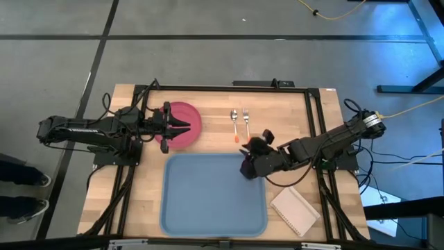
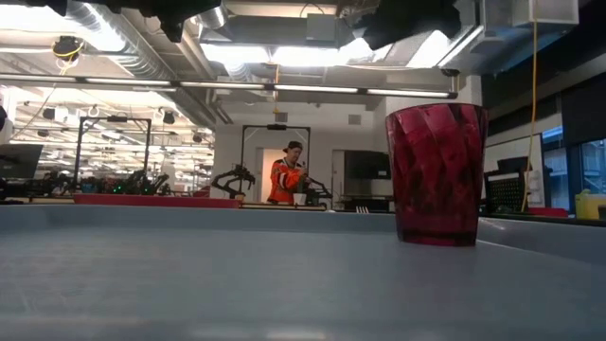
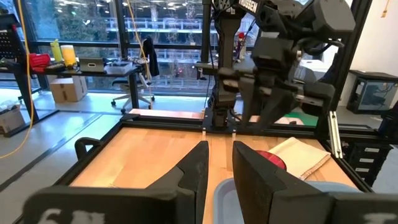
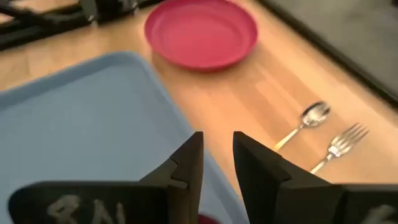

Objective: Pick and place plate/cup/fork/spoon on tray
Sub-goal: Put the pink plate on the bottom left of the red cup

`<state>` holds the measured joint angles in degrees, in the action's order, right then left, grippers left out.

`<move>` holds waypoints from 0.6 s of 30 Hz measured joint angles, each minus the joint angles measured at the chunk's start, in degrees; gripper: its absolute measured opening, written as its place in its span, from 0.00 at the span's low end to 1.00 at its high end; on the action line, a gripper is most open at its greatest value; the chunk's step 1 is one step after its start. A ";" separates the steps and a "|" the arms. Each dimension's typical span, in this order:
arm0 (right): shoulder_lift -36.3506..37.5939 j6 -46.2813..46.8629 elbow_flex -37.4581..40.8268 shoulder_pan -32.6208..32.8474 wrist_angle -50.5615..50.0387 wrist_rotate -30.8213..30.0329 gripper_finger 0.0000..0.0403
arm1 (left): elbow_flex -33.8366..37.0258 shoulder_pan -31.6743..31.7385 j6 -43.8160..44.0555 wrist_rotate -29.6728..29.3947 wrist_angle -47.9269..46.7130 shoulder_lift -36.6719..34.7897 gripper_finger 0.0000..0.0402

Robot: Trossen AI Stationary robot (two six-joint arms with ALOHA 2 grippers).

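Note:
The pinkish-red plate (image 1: pixel 189 119) lies flat on the wooden table, beyond the tray's far left corner. The spoon (image 1: pixel 234 121) and fork (image 1: pixel 245 121) lie side by side to its right. The maroon cup (image 2: pixel 437 175) stands upright on its base near the far right corner of the light blue tray (image 1: pixel 208 201). My right gripper (image 1: pixel 245 158) hovers just above the cup with a narrow gap between its fingers, and touches nothing. My left gripper (image 1: pixel 187 127) is over the plate, pointing toward the table's right, with a narrow gap and nothing in it.
A white notepad (image 1: pixel 295 210) lies on the table right of the tray's near right corner. The table's black frame rails run along the edges. A person stands far off in the room behind (image 2: pixel 286 180).

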<state>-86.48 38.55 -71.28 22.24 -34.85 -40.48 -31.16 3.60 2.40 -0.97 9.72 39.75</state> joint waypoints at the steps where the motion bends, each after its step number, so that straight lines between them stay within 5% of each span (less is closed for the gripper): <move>1: 0.00 -0.17 0.11 -0.02 0.63 -0.74 0.23 | 0.00 0.02 -0.01 0.00 -0.01 0.00 0.17; 6: 0.00 -4.49 0.19 0.00 -0.13 -2.42 0.23 | 0.00 0.02 -0.01 0.00 -0.02 0.00 0.17; 13: 0.52 -10.74 -3.38 0.00 -12.36 -16.94 0.23 | 0.00 0.01 0.01 0.01 -0.02 -0.01 0.17; 18: 0.48 -10.73 -4.55 0.00 -17.24 -19.88 0.23 | 0.00 0.02 0.00 0.02 -0.04 0.00 0.17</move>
<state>-86.00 27.82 -75.83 22.24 -52.09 -60.36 -31.16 3.61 2.40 -0.96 9.67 39.75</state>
